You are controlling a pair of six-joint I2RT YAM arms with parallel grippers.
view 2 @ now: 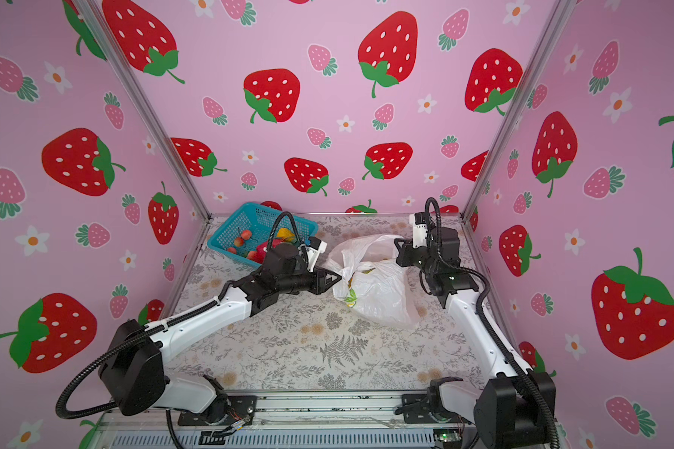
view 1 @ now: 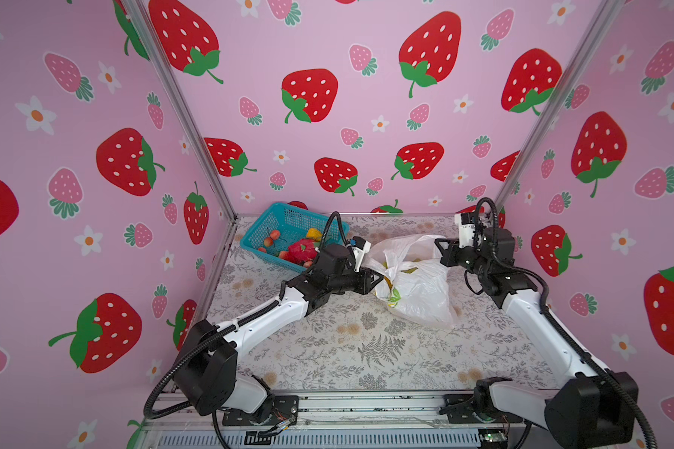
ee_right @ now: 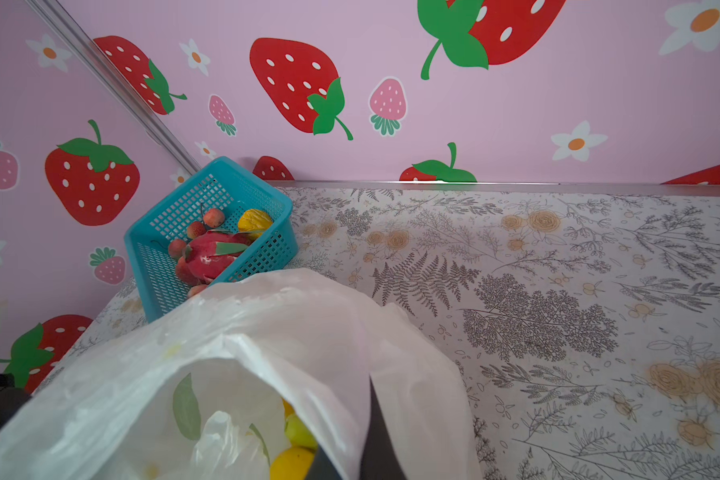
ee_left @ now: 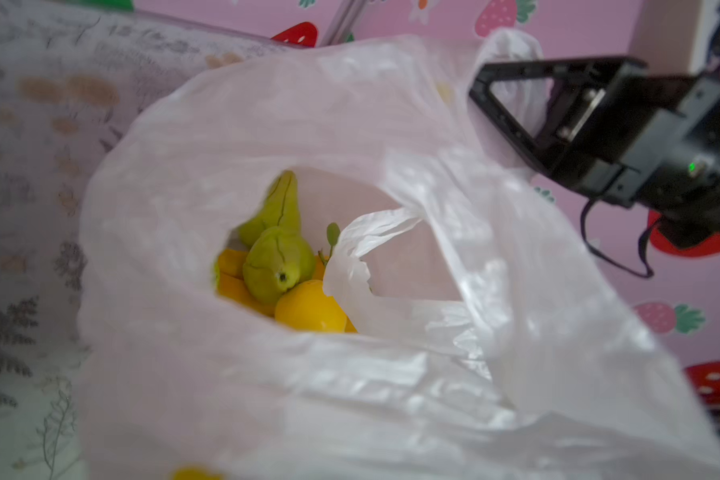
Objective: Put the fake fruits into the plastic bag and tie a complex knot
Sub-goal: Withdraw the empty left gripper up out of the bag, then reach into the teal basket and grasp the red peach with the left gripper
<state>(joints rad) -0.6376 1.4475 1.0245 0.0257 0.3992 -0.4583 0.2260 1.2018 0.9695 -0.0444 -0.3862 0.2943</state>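
Your left arm stretches low toward the middle, its left claw [view 1: 378,276] with jaws slightly parted in both top views. Your right arm bends inward from the far right, its right claw [ee_left: 481,89] clamped shut, pointing back toward the left one.

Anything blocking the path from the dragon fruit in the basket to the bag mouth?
Partly. The left gripper and its arm sit between the teal basket holding the dragon fruit and the plastic bag; a handle loop droops into the open mouth.
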